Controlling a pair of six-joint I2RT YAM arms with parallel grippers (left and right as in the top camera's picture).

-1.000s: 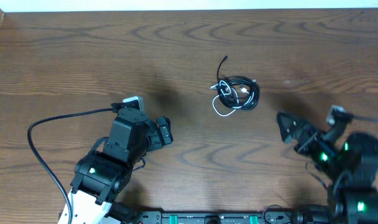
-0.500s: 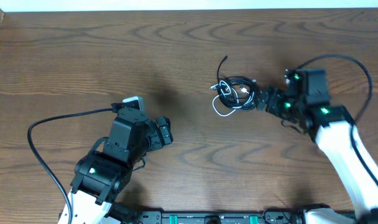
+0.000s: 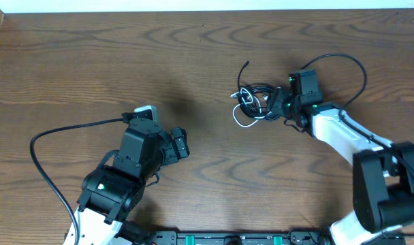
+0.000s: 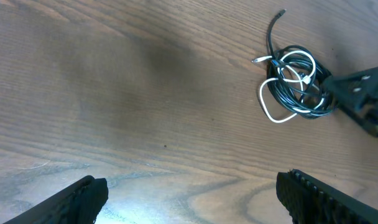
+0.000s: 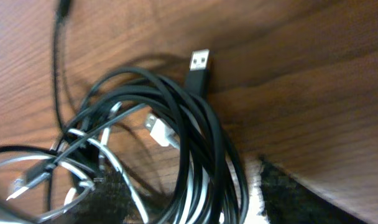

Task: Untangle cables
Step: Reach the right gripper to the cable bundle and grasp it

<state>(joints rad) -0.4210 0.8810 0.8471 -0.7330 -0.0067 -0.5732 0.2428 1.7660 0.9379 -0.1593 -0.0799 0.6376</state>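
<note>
The tangled bundle of thin black and white cables lies on the brown wooden desk. The right claw straddles its black loops; whether it grips them I cannot tell. The left claw hangs wide, well apart. This looks like the first grasp. The next move calls for pinching one loop and drawing it outward.

Table: wood, dark brown, strong grain, smooth satin finish; pale glare patch on it well left of cable bundle.
Black cables: smooth plastic or rubber sheath, slight sheen.
White cable: smooth, glossy jacket.
USB plug at top of cable bundle: bright metal shell, black moulded collar.
Right gripper fingers, beside cable bundle: black, matt, finely textured.
Left gripper fingers: black, matt, grainy.
Right arm link, right of cable bundle: white glossy plastic.
</note>
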